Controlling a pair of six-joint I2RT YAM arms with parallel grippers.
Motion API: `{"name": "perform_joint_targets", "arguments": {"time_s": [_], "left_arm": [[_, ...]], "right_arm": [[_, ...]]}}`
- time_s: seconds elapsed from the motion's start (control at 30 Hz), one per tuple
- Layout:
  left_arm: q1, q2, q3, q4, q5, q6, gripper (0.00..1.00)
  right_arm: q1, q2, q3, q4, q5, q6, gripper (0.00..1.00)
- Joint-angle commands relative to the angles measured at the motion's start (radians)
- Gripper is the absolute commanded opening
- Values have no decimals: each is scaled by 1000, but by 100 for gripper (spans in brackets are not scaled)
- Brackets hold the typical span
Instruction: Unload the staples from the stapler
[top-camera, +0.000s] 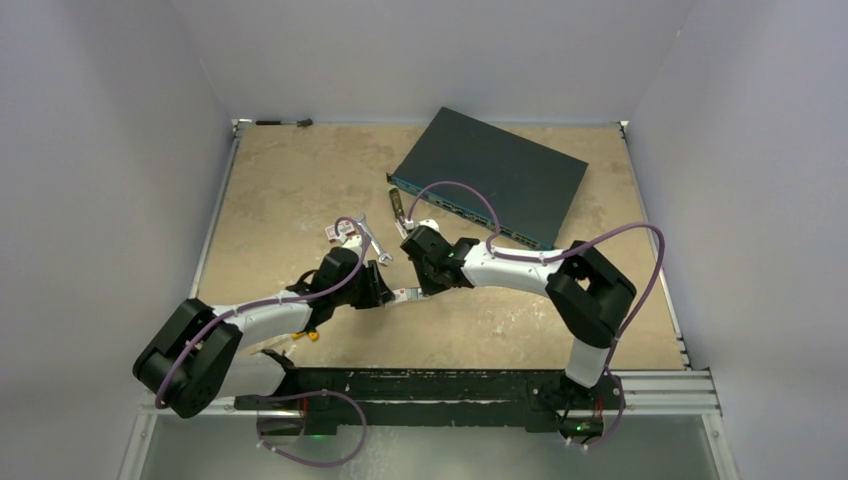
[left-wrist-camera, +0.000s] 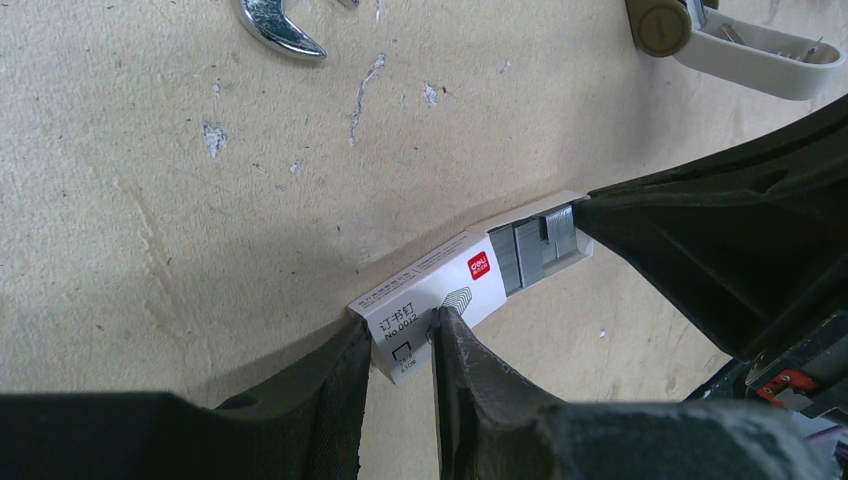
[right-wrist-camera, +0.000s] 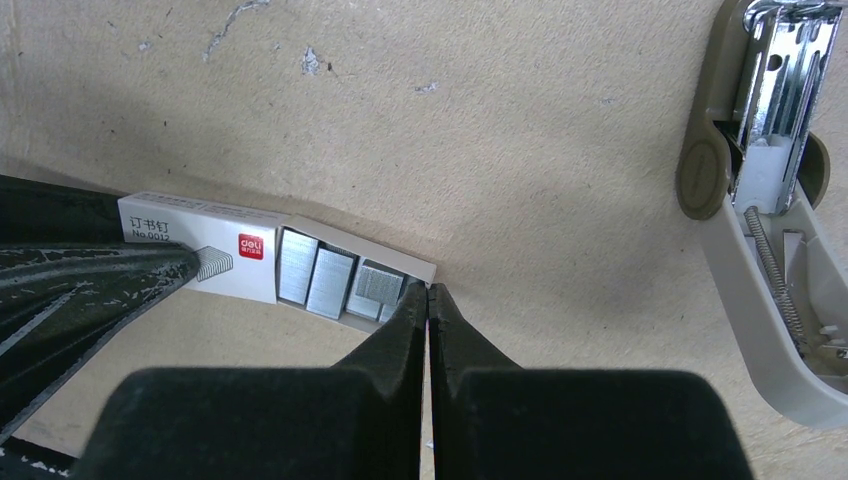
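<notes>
On the left, the left claw is clamped on the closed end of a small white staple box that lies flat on the counter. Beyond it, a silver open-ended wrench lies well apart from the box. The box's inner tray is slid out toward the right, with grey strips of staples lying in it. At the tray's open end sits the right claw, its jaws pressed together with the tips touching the tray's edge; no staple can be made out between them.

Further right, the stapler lies on the counter apart from both claws, hinged wide open with its silvery metal channel and pusher spring exposed. A dark network switch lies behind it.

The opening step looks done, and the work seems to have moved to the box. Whether the channel is fully emptied cannot be told. Closing the tray, and perhaps the stapler, likely remains.
</notes>
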Motion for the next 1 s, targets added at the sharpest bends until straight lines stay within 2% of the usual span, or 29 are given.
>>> {"name": "perform_joint_targets", "arguments": {"time_s": [0.0,0.47,0.97], "left_arm": [[-5,10,2,41,17,12,27],[-5,8,2,31,15,21,27],[-5,-6,-6,26,17,43,29]], "right_arm": [[21,-51,-19,15,-1,3,0],[20,-80,-36,19,12,9,0],[20,-25,-38,102,-41,-109,0]]}}
